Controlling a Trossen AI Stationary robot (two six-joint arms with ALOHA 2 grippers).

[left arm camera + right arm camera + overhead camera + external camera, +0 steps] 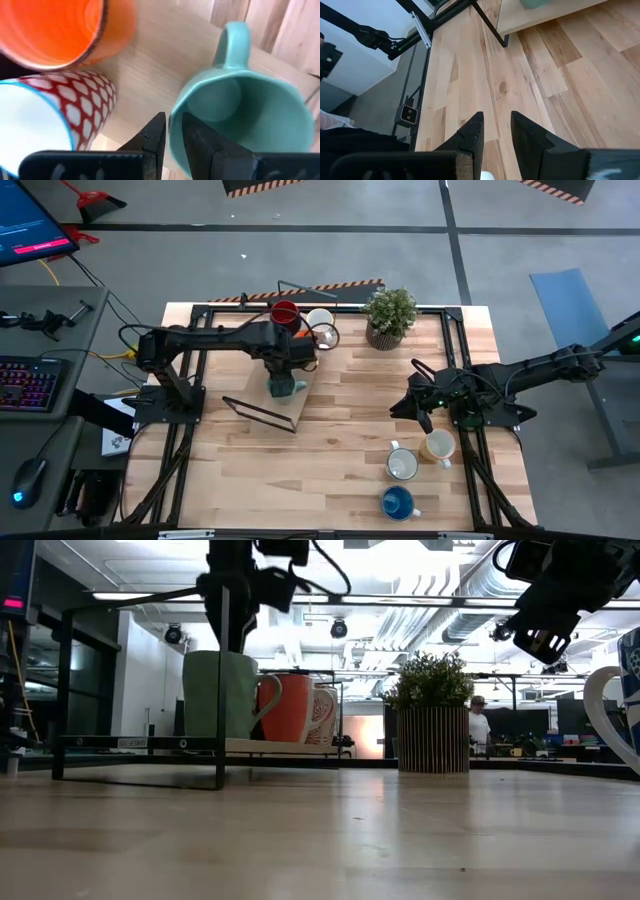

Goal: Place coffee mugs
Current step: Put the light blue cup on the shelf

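Note:
A teal-green mug (283,387) stands upright on the wooden board of a black-framed rack (300,408). My left gripper (174,137) is shut on the mug from above. Behind it on the board stand an orange mug (292,705) and a red-and-white patterned mug (322,715). A dark red mug (285,312) and a white mug (320,319) stand at the rack's far end. My right gripper (495,130) hangs open and empty above bare table, right of the rack. A white mug (402,465), a tan mug (438,445) and a blue mug (397,502) stand on the table near the front right. My left gripper holds the teal-green mug by its rim (172,120), about a quarter turn from the handle (235,37). One finger is inside the mug and one outside. The fingers point down from above. The mug is upright, with its base on the rack's board (250,745).
A potted green plant (390,315) stands at the far side, right of the rack. The rack's black frame bars (220,690) rise around the board. Bare wood lies between the rack and the three front-right mugs.

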